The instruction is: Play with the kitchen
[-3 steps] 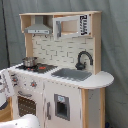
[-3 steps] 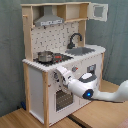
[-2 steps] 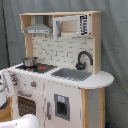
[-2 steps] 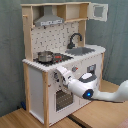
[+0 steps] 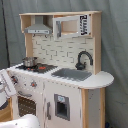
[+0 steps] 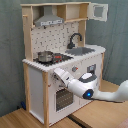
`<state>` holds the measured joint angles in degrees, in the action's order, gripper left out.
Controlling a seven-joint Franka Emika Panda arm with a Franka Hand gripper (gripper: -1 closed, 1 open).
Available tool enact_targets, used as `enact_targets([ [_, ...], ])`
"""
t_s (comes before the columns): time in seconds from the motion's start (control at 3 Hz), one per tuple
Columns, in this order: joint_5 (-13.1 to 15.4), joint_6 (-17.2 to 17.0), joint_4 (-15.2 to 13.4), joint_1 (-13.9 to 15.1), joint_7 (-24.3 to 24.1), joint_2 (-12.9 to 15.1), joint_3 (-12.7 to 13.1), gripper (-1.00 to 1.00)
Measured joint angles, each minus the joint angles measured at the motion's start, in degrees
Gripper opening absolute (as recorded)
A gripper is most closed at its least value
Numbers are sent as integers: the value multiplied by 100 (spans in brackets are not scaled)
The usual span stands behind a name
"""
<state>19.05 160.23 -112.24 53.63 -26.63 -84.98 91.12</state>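
I see the kitchen [image 5: 60, 75] standing tall in the middle in both exterior views [image 6: 62, 60]. It is white and light wood and sits on a wooden floor [image 6: 30, 119].

In the first exterior view I look at its front and one side. The black faucet [image 5: 83, 59] bends over the grey sink [image 5: 71, 74]. The small pot [image 5: 29, 61] sits on the stovetop [image 5: 37, 66] toward the first exterior view's left. The hood [image 5: 38, 29] hangs above it. Only a bit of the white arm [image 5: 7, 89] shows at the left edge here.

The second exterior view shows much more of the arm [image 6: 95, 90]. It comes in from the second exterior view's right and reaches across the front of the kitchen. The gripper [image 6: 54, 74] is up by the knobs [image 6: 75, 69], just above the oven door [image 6: 64, 97]. I cannot tell if its fingers are spread or pressed together.

An open cupboard door [image 6: 99, 11] sticks out at the top in the second exterior view.
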Motion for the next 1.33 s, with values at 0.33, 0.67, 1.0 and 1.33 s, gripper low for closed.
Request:
enact_targets([
  [0.33, 130, -2, 0, 0, 649, -9, -2, -100],
  [0.67, 436, -7, 0, 0, 1281, -12, -4, -100],
  [1.0, 887, -11, 0, -2, 1805, -12, -7, -100],
  [1.33, 1403, -15, 1, -4, 2232, -12, -11, -100],
])
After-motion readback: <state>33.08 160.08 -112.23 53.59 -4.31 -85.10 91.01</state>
